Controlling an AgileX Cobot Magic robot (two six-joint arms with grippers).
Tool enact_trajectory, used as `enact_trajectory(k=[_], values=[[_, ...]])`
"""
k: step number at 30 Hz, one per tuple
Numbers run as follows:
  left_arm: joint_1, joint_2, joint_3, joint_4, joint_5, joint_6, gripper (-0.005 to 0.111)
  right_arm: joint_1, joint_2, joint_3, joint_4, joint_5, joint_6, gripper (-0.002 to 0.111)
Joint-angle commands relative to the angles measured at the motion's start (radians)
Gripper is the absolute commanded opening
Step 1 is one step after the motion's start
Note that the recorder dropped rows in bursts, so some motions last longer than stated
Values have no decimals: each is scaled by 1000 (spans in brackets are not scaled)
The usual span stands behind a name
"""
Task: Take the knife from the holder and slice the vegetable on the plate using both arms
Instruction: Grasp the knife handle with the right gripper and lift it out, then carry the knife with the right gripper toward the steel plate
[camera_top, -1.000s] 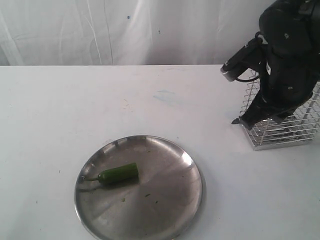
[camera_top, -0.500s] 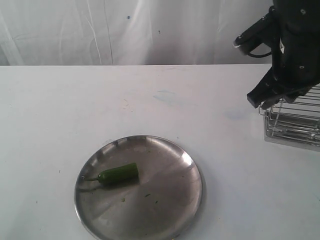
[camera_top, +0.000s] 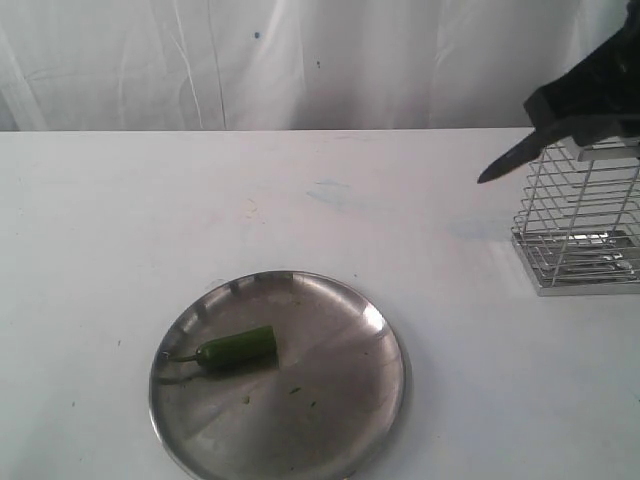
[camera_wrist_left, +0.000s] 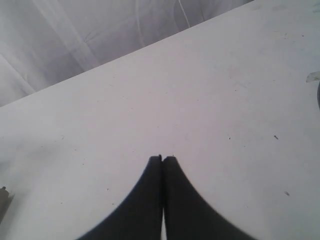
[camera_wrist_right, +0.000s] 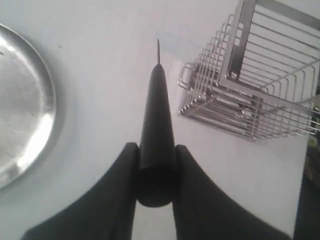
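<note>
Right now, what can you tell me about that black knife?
The knife is slim and all black, matt, tapering from a rounded handle end to a fine point. The right arm's fingers clamp its handle from both sides. It hangs in the air, outside the wire holder and beside its top, tip sloping down and away from it. Nothing else touches it.

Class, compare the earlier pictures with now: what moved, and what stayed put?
The right end effector, gripping the slim black knife, rose and lifted it clear of the silver wire holder, which shifted slightly. The green pepper and round steel plate stayed put.
</note>
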Motion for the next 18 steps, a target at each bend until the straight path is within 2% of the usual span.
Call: enact_trajectory(k=[1,4,10,15,18], values=[[-6,-5,5,12,-1,0,0,-5,-73,83,131,-190,-22,0],[-6,-5,5,12,-1,0,0,-5,-119,213,278,-370,-25,0],[-6,-5,5,12,-1,0,0,-5,-157,511,774,-684,-191,0],[-6,-5,5,12,-1,0,0,-5,-159,695,1030,-873,-239,0],[-6,-5,5,12,-1,0,0,-5,-165,776,1100,-920,-243,0]])
